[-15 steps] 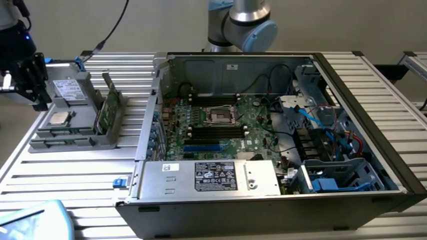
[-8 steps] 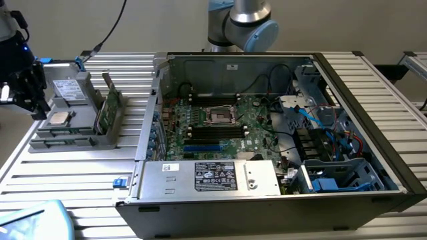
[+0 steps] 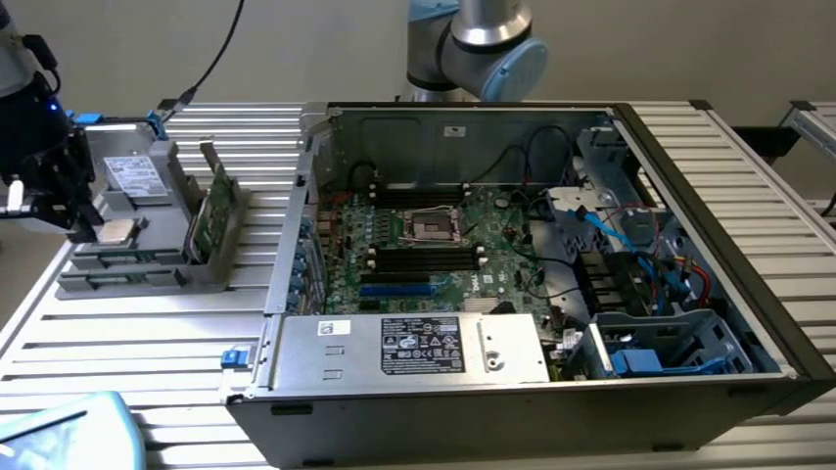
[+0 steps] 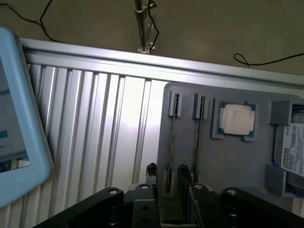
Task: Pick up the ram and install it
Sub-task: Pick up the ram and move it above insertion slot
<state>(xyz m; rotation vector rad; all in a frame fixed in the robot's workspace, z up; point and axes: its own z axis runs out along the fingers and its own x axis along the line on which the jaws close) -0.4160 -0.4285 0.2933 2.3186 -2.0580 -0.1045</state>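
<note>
Two thin dark-green ram sticks stand on edge in slots of the grey holder (image 4: pixel 190 104): one ram stick (image 4: pixel 172 137) and a second ram stick (image 4: pixel 197 140) beside it. My gripper (image 4: pixel 167 172) hovers over the holder's near end, open. Its black fingertips (image 4: pixel 151 171) are well above the sticks without touching them. In the exterior view my gripper (image 3: pixel 81 227) hangs at the far left above the holder (image 3: pixel 124 279). The open computer case (image 3: pixel 523 264) holds the motherboard with black memory slots (image 3: pixel 425 257).
A square silver CPU (image 4: pixel 236 118) and a hard drive (image 4: pixel 290 154) sit in the holder beyond the sticks. A taller green card (image 3: pixel 215 215) stands upright at the holder's side nearest the case. A blue-framed tablet (image 4: pixel 19 123) lies on the slatted table (image 4: pixel 95 133).
</note>
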